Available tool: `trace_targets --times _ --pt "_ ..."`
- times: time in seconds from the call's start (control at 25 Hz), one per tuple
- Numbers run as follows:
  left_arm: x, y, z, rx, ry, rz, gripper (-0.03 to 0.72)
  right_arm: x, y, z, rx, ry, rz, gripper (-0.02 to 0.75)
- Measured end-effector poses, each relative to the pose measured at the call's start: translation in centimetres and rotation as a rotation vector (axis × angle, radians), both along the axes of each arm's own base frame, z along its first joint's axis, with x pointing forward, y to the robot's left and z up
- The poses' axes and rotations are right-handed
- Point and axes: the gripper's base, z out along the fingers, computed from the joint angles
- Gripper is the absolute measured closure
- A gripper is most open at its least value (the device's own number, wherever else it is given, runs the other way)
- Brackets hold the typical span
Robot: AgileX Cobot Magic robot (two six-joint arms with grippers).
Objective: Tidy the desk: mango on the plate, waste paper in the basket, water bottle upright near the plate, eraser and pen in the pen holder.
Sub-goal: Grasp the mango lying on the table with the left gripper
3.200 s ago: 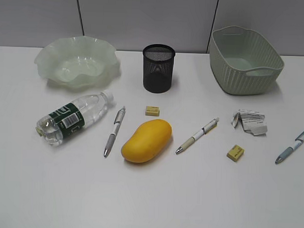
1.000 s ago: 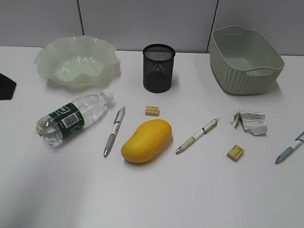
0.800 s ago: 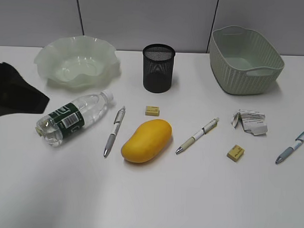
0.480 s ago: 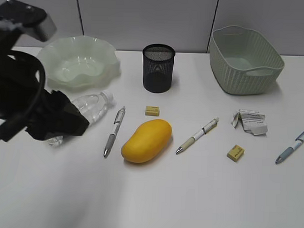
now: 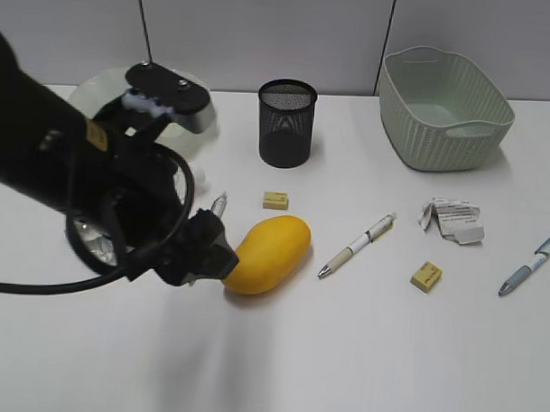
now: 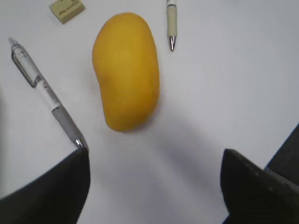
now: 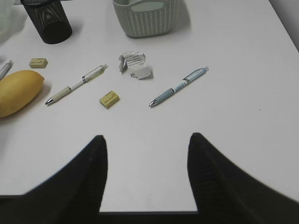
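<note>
The mango (image 5: pixel 272 249) lies mid-desk; it also shows in the left wrist view (image 6: pixel 126 70). My left gripper (image 5: pixel 210 254) is open and empty just left of the mango, its fingers (image 6: pixel 154 175) short of the fruit's near end. The arm hides most of the plate (image 5: pixel 85 95) and the lying water bottle (image 5: pixel 86 240). The pen holder (image 5: pixel 287 122) and the basket (image 5: pixel 446 108) stand at the back. The waste paper (image 5: pixel 452 219) lies below the basket. Two erasers (image 5: pixel 275 200) (image 5: pixel 425 275) and pens (image 5: pixel 357 244) (image 5: pixel 530 265) (image 6: pixel 46 93) lie loose. My right gripper (image 7: pixel 147 140) is open and empty over the desk's near edge.
The white desk (image 5: pixel 360 354) runs wide to the front and right. A grey partition wall stands behind the plate, pen holder and basket. The desk's near edge (image 7: pixel 147 212) shows under my right gripper.
My left arm has swept in from the left edge, across the water bottle and plate, to the mango's left side. No object has moved.
</note>
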Motion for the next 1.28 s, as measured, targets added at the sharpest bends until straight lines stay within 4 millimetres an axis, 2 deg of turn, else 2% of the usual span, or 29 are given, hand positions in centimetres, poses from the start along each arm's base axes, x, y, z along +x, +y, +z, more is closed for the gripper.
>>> trace_targets --times 0.08,0.28,0.48,0.76,1.16,1.28 --pt "1.2 -1.1 -0.2 0.003 0.004 -0.003 0.017 0.0 0.0 0.0 0.000 0.000 0.000 0.296" --pt "3.6 -3.3 -2.2 0.082 0.075 -0.031 0.017 0.0 0.0 0.0 0.000 0.000 0.000 0.296" --pt "5.0 -4.3 -4.8 0.159 0.108 -0.057 0.017 0.0 0.0 0.0 0.000 0.000 0.000 0.295" --pt "6.8 -5.7 -7.0 0.195 0.114 -0.069 0.017 0.0 0.0 0.0 0.000 0.000 0.000 0.295" --pt "7.7 -6.5 -10.0 0.225 0.145 -0.070 0.019 0.0 0.0 0.0 0.000 0.000 0.000 0.296" --pt "7.8 -6.6 -10.3 0.225 0.144 -0.070 0.042 0.0 0.0 0.0 0.000 0.000 0.000 0.296"
